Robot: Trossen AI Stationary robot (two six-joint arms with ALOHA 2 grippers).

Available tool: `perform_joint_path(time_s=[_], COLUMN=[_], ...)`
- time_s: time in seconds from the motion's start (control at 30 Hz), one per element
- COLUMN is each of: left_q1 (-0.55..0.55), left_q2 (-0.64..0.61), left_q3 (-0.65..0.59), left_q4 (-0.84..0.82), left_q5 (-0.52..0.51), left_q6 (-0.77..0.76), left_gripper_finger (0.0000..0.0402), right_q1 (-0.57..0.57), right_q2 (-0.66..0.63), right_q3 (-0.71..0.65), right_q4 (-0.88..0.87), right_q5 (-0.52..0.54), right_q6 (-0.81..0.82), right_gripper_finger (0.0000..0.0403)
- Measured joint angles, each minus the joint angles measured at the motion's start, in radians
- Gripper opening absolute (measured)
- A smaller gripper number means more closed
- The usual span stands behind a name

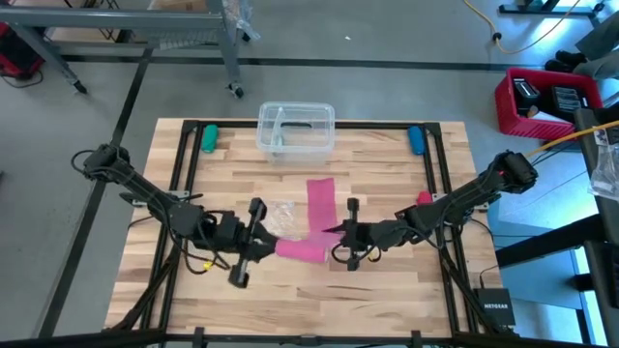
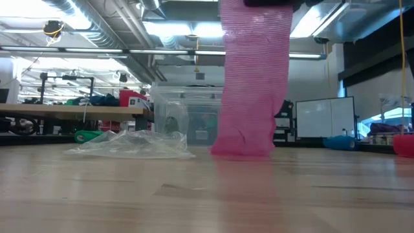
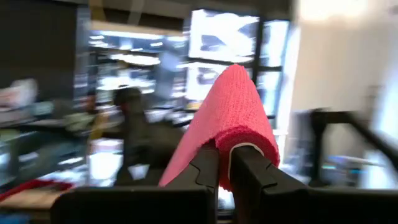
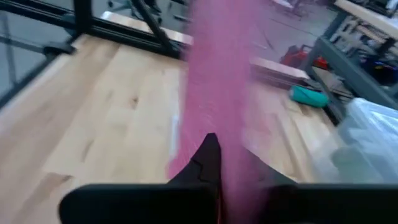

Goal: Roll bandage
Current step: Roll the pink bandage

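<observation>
The pink bandage is partly rolled. Its roll (image 1: 300, 249) is lifted near the table's middle front. Its loose strip (image 1: 320, 201) runs from there toward the far edge, and the strip's far end (image 2: 242, 147) rests on the wood. My left gripper (image 1: 268, 244) is shut on the roll's left end. My right gripper (image 1: 336, 235) is shut on the strip just right of the roll. My left gripper pinches the roll's near end (image 3: 231, 138) between its two fingers (image 3: 205, 168), coming level from the table's left, along the roll. The roll sticks out ahead of the fingers, clear of the table. My right gripper pinches the flat strip (image 4: 219, 134) between its fingers (image 4: 206, 160), coming from the table's right. The strip runs on from the fingers and slopes down to the table (image 4: 124, 106).
A crumpled clear wrapper (image 1: 280, 213) lies just left of the strip. A clear plastic box (image 1: 295, 130) stands at the far middle. A green object (image 1: 208, 135) and a blue one (image 1: 415, 138) lie at the far corners, and a small red object (image 1: 424, 198) at the right.
</observation>
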State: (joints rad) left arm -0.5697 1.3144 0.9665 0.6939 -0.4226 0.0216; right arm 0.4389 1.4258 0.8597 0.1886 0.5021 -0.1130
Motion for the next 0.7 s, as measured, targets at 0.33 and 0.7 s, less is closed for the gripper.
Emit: perform_joint_path(time_s=[0.33, 0.7], left_q1=[-0.031, -0.014], left_q2=[0.000, 0.000], left_q3=[0.000, 0.000], left_q4=[0.156, 0.248], left_q5=[0.196, -0.333], left_q6=[0.176, 0.529], left_gripper_finger=[0.0015, 0.0015], right_q1=[0.000, 0.008], right_q2=[-0.001, -0.004], right_q3=[-0.002, -0.008], right_q4=[-0.037, -0.021], right_q5=[0.046, -0.051], right_q6=[-0.003, 0.069], right_gripper_finger=[0.0003, 0.0006])
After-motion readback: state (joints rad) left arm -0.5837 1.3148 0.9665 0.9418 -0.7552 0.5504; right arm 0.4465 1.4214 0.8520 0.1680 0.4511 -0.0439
